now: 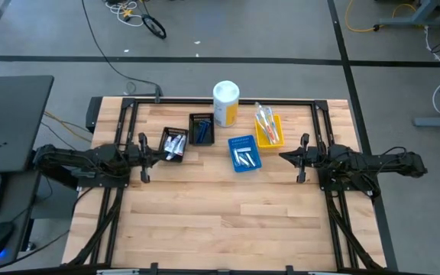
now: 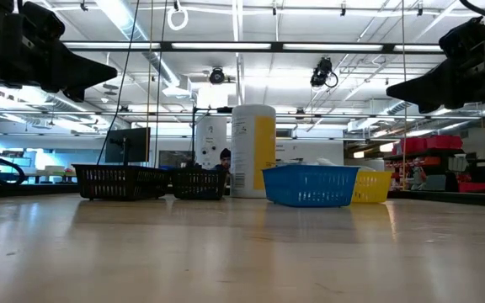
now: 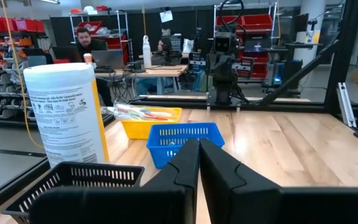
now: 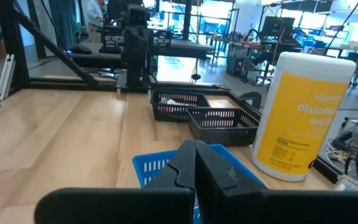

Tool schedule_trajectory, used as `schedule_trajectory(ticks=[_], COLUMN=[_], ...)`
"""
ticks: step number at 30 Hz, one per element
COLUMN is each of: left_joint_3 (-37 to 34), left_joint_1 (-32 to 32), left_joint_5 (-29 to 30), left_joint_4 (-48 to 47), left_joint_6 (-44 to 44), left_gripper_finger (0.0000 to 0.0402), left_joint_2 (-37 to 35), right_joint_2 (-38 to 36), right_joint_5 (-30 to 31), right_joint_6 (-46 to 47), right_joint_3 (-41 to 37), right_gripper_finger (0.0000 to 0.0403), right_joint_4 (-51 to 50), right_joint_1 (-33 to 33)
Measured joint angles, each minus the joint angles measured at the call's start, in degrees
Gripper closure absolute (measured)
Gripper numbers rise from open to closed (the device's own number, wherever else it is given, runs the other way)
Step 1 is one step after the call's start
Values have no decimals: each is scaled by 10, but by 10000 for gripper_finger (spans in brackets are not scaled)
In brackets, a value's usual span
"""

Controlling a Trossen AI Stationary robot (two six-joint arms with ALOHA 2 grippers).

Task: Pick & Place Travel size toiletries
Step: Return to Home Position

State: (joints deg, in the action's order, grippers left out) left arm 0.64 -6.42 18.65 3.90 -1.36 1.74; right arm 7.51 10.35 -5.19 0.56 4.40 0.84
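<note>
You look to be at the end of the job: as far as the high view shows, no loose toiletry lies on the bare table [image 1: 228, 221]. The toothbrushes [image 1: 266, 122] lie in the yellow bin [image 1: 269, 144], small silver pieces [image 1: 243, 158] in the blue bin [image 1: 244, 169], white tubes [image 1: 175, 146] in 1 black bin [image 1: 166, 135] and dark blue razors [image 1: 201, 132] in the other black bin [image 1: 201, 115]. All 4 bins stand toward the far edge, with the white-and-yellow canister [image 1: 225, 101] behind them.

Your left gripper [image 1: 153, 155] sits at the table's left side, just beside the tube bin. Your right gripper [image 1: 287, 158] sits at the right side, near the blue and yellow bins. Each wrist view shows 2 fingers pressed together on nothing. By my judgement only parking the arms is left, and nothing stands in their way.
</note>
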Motion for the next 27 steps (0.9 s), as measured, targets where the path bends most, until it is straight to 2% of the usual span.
schedule_trajectory(ticks=[27], left_joint_3=[0], left_joint_1=[0], left_joint_5=[-1], left_joint_4=[0], left_joint_6=[7], left_gripper_finger=[379], left_joint_2=[0], right_joint_2=[0], right_joint_5=[0], right_joint_6=[0], right_joint_3=[0], right_gripper_finger=[400], right_joint_4=[0], right_joint_1=[0])
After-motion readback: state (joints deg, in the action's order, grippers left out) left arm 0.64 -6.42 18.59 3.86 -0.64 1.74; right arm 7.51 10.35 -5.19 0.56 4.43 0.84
